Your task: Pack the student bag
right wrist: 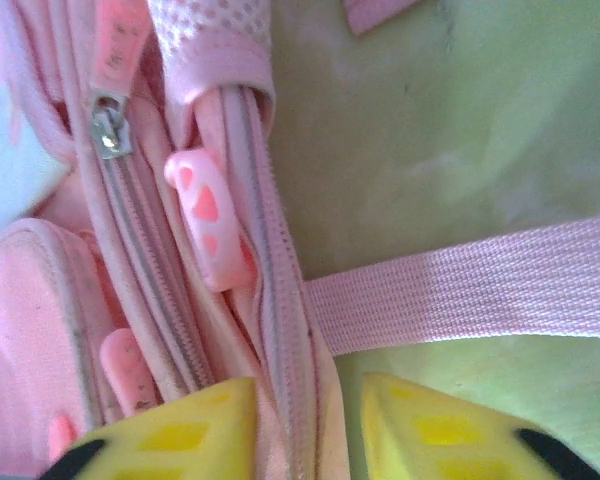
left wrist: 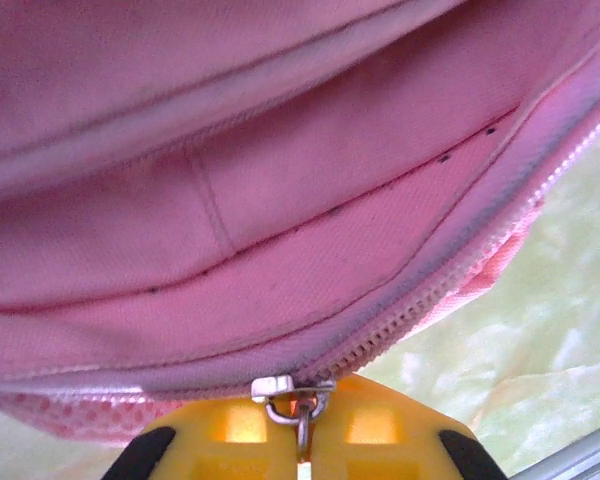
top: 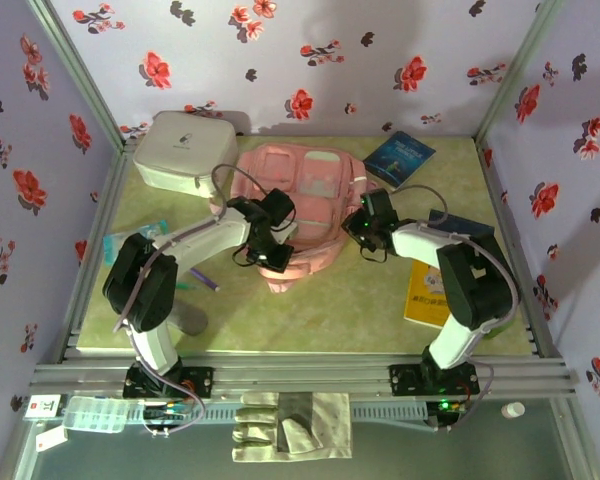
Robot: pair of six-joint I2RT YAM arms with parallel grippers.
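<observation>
Left gripper (left wrist: pixel 300 440): jaws together, pinched on the metal zip pull (left wrist: pixel 298 400). The student bag (top: pixel 315 235) lining sits right above them, with nothing packed in it that I can see. Right gripper (right wrist: pixel 308 410): jaws apart, straddling the bag's zipped edge without clamping it. Strap (right wrist: pixel 460 285) runs just above its right-hand finger.

Risk: the bag isn't anchored, so a tug likely drags the whole thing, and an off-line pull could slip the ring.

Zip case (top: pixel 185 150), beyond the left jaws, is closed, contents hidden.
</observation>
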